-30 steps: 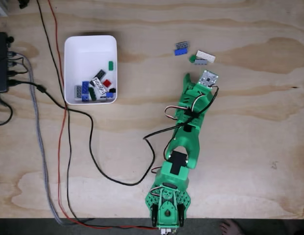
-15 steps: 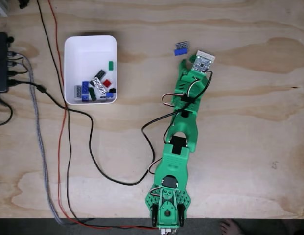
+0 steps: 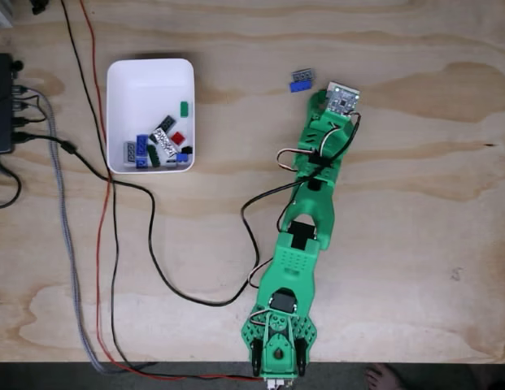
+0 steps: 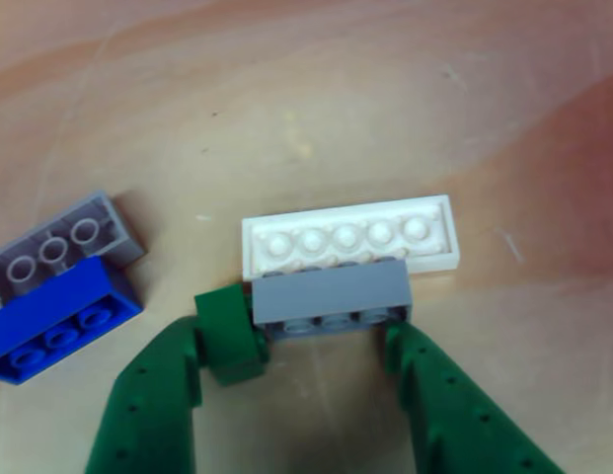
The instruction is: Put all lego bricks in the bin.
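Gripper (image 4: 306, 341) spread, fingers flanking grey brick (image 4: 331, 294) and dark green brick (image 4: 227, 331); real grasp not clear. White plate (image 4: 350, 237) touches grey brick. Blue and grey pair (image 4: 59, 296) partly cut off at left. Bin (image 3: 150, 77) well apart; contents hard to count.

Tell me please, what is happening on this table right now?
A green robot arm is clearing lego bricks into a white bin, which already holds several. Its gripper has reached a small cluster on the wooden table: the jaws stand on either side of a grey brick and a small dark green brick, with a white plate right behind them. Nothing is lifted yet. A blue brick and another grey brick lie nearby, to the left.
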Robot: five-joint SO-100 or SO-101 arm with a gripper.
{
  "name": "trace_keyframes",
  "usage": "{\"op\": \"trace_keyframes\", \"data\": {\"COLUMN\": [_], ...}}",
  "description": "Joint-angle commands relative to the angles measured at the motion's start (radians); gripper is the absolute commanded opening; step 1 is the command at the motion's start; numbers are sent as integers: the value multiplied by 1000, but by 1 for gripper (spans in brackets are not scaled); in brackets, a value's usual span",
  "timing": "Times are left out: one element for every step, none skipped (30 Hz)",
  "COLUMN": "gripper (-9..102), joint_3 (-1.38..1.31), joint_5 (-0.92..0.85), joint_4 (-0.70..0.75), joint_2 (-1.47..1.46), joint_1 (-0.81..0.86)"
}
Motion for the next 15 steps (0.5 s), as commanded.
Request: {"op": "trace_keyframes", "data": {"gripper": [17, 15, 13, 11, 8, 5, 2, 0, 0, 0, 0, 0, 0, 0, 0], "joint_3": [-87, -89, -89, -89, -86, -84, -80, -77, -72, -69, -60, -44, -23, 11, 63], "joint_5": [-12, -9, -9, -11, -9, -14, -17, -17, -15, -9, -9, -8, -3, -3, 6], "joint_4": [-23, -26, -23, -18, -20, -14, -14, -14, -12, -12, -11, -11, -11, -15, -37], "joint_2": [11, 8, 6, 6, 6, 6, 6, 9, 11, 15, 21, 34, 51, 72, 107], "joint_1": [17, 12, 6, 0, -8, -14, -21, -28, -32, -37, -40, -44, -51, -58, -69]}}
